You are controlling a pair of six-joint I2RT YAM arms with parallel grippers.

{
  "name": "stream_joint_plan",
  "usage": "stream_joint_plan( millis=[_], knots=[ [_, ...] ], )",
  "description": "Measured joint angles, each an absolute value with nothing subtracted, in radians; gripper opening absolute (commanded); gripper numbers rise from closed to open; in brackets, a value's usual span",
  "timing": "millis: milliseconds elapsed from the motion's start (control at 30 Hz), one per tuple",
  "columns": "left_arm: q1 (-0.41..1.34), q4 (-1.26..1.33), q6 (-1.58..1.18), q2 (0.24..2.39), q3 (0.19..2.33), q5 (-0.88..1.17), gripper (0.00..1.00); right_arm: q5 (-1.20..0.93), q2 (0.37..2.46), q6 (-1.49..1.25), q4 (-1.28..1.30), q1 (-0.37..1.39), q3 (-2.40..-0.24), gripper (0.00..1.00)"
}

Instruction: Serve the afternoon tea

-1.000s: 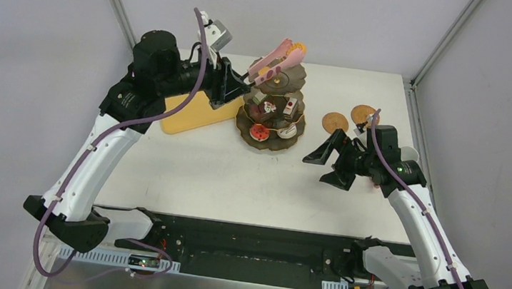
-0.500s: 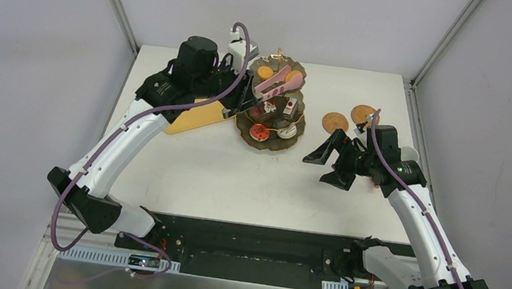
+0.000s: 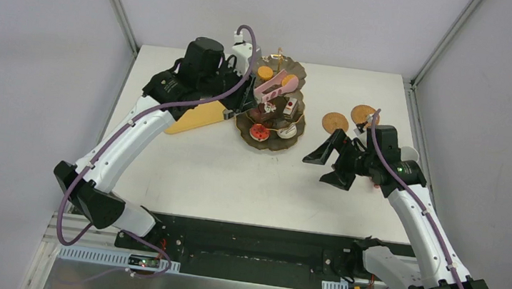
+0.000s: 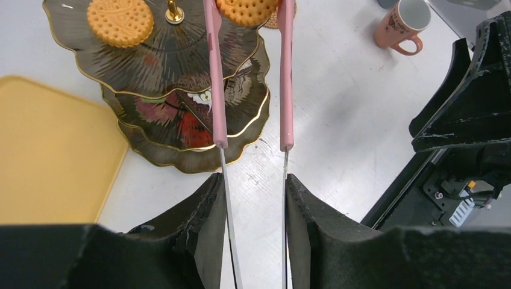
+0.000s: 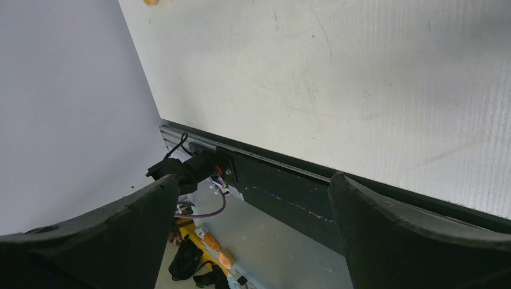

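Yellow tray (image 3: pixel 195 118) at nine o'clock of the stand (image 4: pixel 181 60), two woven coasters (image 3: pixel 335 121) at three o'clock, and a pink cup (image 4: pixel 405 23) beyond them. The left gripper (image 4: pixel 254 186) is squeezed partway in, clamped on the pink tongs (image 4: pixel 215 90). An orange cookie (image 4: pixel 247 11) sits between their tips over the top tier, contact unclear. The right gripper (image 5: pixel 250 183) gapes wide above the table (image 3: pixel 235 178) at four o'clock. The stand is dark with gold-rimmed scallops, a second cookie (image 4: pixel 120 21) up top and cakes (image 3: pixel 260 132) below.

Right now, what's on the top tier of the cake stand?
On the top tier, one orange cookie lies beside the gold rod; a second cookie is between the pink tongs at its edge. Cakes below are mostly in plain view.
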State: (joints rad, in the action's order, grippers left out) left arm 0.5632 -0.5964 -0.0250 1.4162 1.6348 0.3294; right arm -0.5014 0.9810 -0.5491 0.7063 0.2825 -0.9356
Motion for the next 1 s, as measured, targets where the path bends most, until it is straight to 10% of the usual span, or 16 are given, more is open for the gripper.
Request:
stream_joint_plan(
  millis=[1000],
  knots=[
    [0.563,-0.626,-0.026,1.459,1.641,0.304,0.45,-0.501,0.981,-0.549,0.699,0.282,-0.923,0.99]
  ],
)
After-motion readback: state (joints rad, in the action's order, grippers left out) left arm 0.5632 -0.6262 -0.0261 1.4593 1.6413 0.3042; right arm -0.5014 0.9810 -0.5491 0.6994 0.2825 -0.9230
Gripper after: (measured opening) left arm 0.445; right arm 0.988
